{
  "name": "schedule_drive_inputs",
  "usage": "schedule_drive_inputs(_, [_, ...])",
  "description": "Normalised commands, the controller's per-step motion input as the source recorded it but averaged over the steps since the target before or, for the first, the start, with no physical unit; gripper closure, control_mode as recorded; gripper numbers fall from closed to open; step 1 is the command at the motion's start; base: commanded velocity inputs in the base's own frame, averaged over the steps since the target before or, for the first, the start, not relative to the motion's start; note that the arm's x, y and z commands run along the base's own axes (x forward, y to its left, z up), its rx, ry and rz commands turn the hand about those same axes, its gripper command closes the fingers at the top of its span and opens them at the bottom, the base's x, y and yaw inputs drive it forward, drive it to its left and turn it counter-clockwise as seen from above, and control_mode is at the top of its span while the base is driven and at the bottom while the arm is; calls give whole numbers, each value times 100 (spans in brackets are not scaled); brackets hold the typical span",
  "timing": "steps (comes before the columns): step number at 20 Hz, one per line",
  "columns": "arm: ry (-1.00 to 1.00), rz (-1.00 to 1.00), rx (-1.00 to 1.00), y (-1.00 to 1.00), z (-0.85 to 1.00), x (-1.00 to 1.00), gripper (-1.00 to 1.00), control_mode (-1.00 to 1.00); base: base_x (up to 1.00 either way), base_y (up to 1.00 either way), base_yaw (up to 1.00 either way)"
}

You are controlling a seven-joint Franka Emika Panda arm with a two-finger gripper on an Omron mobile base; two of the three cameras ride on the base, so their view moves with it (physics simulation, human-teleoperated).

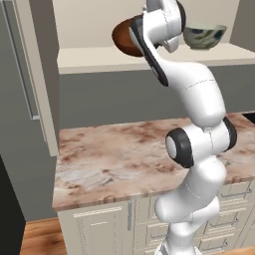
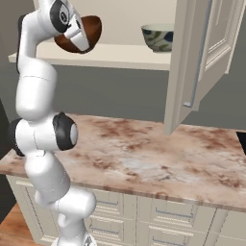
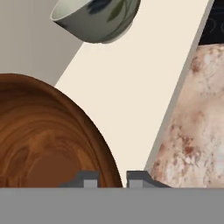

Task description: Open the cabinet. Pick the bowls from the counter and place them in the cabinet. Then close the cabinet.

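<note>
The cabinet stands open, with its beige shelf [image 1: 94, 59] [image 2: 120, 55] [image 3: 140, 87] exposed. My gripper [image 3: 113, 179] is shut on the rim of the reddish-brown wooden bowl [image 1: 123, 39] [image 2: 85, 33] [image 3: 39, 140]. It holds the bowl tilted just above the left part of the shelf. The rim passes between the two fingertips [image 3: 89, 179]. The pale grey-green ceramic bowl [image 1: 205, 36] [image 2: 157, 37] [image 3: 96, 19] with dark leaf marks sits upright on the shelf, to the right of the held bowl and apart from it.
The marbled counter [image 1: 114, 149] [image 2: 144, 149] [image 3: 197, 131] lies below the shelf. One cabinet door [image 1: 37, 74] hangs open at the left and the other [image 2: 197, 62] at the right, out over the counter. Cream base drawers [image 2: 168, 216] sit under the counter.
</note>
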Motion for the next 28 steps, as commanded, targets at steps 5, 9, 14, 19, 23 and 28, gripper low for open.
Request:
schedule_drive_inputs(5, [-2,0,1,0,-39,-8,100,-100,0,0,0])
schedule_drive_inputs(9, [-3,0,0,0,-27,24,100,-100,0,0,0])
schedule_drive_inputs(14, [-4,0,4,0,0,36,100,-100,0,0,0])
schedule_drive_inputs(19, [0,0,3,0,0,23,-100,-100,0,0,0])
schedule_drive_inputs(23, [0,0,2,13,28,2,-100,-100,0,0,0])
schedule_drive_inputs(28, [-5,0,0,14,47,-5,-100,-100,0,0,0])
